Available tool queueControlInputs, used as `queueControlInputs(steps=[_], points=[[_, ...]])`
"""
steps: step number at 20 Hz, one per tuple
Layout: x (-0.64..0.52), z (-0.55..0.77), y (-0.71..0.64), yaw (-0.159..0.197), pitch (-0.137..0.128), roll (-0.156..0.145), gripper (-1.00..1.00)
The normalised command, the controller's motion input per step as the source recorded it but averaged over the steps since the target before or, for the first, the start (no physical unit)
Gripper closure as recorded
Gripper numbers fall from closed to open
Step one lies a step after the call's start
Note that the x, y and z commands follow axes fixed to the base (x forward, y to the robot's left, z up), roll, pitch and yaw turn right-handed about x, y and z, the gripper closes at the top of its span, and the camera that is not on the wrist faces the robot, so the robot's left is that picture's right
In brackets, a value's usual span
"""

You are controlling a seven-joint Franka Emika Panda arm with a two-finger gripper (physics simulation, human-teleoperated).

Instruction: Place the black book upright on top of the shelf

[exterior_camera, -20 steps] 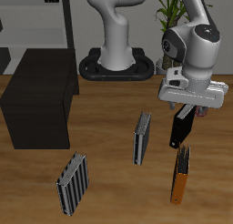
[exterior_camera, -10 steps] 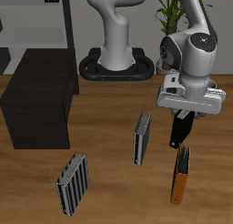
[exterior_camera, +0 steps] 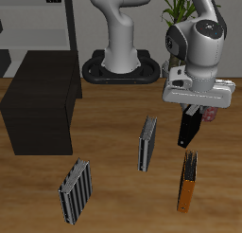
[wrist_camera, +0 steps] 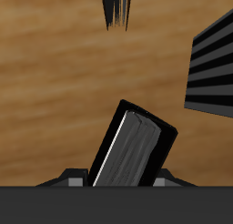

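Observation:
My gripper (exterior_camera: 193,111) is shut on the black book (exterior_camera: 188,129) and holds it in the air above the wooden table, hanging down from the fingers with a slight tilt. In the wrist view the black book (wrist_camera: 135,146) fills the space between the fingers, its page edge showing. The shelf (exterior_camera: 40,99), a low matt black cabinet, stands far across the table from the gripper, near the table's side edge.
A grey book (exterior_camera: 147,144) stands upright just beside the held book. An orange-edged dark book (exterior_camera: 189,180) stands below the gripper, nearer the front edge. A striped grey book (exterior_camera: 75,190) stands near the front. The robot base (exterior_camera: 121,68) and a tall grey shelving unit (exterior_camera: 38,19) are at the back.
The gripper has risen with the black book, lifting it higher above the table and slightly away from the orange-edged book. Other books have not moved.

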Motion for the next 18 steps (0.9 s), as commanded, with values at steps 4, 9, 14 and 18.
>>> queueControlInputs(steps=[4, 9, 14, 18], points=[[-0.09, 0.45, -0.1, 0.069, -0.01, 0.053, 1.0], [-0.08, 0.39, -0.29, 0.012, -0.002, -0.005, 1.0], [-0.26, 0.43, -0.18, 0.081, -0.022, 0.058, 1.0], [-0.21, 0.52, -0.3, 0.084, -0.015, 0.057, 1.0]])
